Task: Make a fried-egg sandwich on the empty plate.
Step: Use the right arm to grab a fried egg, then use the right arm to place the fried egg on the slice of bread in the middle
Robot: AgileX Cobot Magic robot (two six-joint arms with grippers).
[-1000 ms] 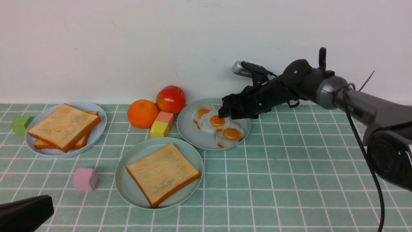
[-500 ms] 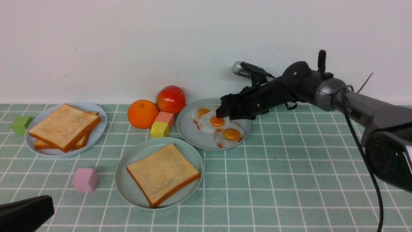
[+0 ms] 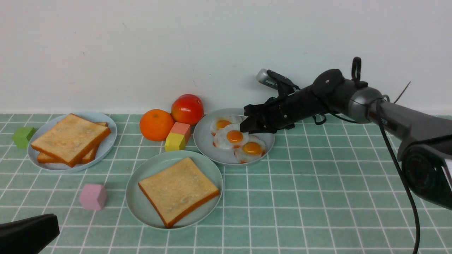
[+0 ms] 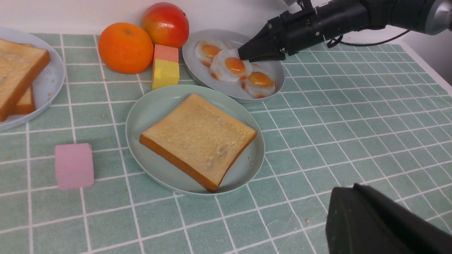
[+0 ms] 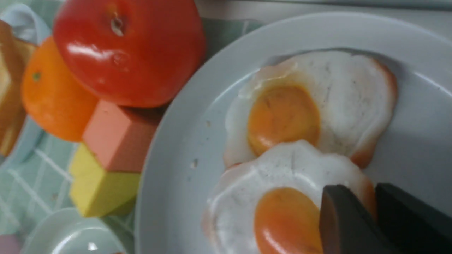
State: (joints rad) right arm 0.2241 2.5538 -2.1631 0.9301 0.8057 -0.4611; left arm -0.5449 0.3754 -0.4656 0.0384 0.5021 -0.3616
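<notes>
The pale mint-green plate [image 3: 141, 192] near the table's front holds one golden toast slice [image 3: 178, 190]. Behind it, a grey plate [image 3: 208, 143] carries three fried eggs. My right gripper [image 3: 243, 127] reaches in from the right and is closing on the rim of the middle fried egg [image 3: 229, 138]. In the right wrist view the egg's [image 5: 282, 176] browned edge sits between the jaws of the right gripper [image 5: 370, 192]. My left gripper [image 4: 348, 188] hangs shut and empty over the tiles at the front left. No assembled fried-egg sandwich is in view.
A bluish-white plate [image 3: 106, 143] at the left holds two stacked toast slices. An orange [image 3: 156, 124], a red fruit [image 3: 187, 108], a coral block [image 3: 181, 129] and a yellow block [image 3: 174, 141] crowd the grey plate's left side. A pink block [image 3: 93, 197] and a green block [image 3: 23, 137] lie further left.
My right gripper dropped slightly and its jaws were closing from wide open onto the middle egg's edge. The eggs shifted a little to the left. The left arm stayed still.
</notes>
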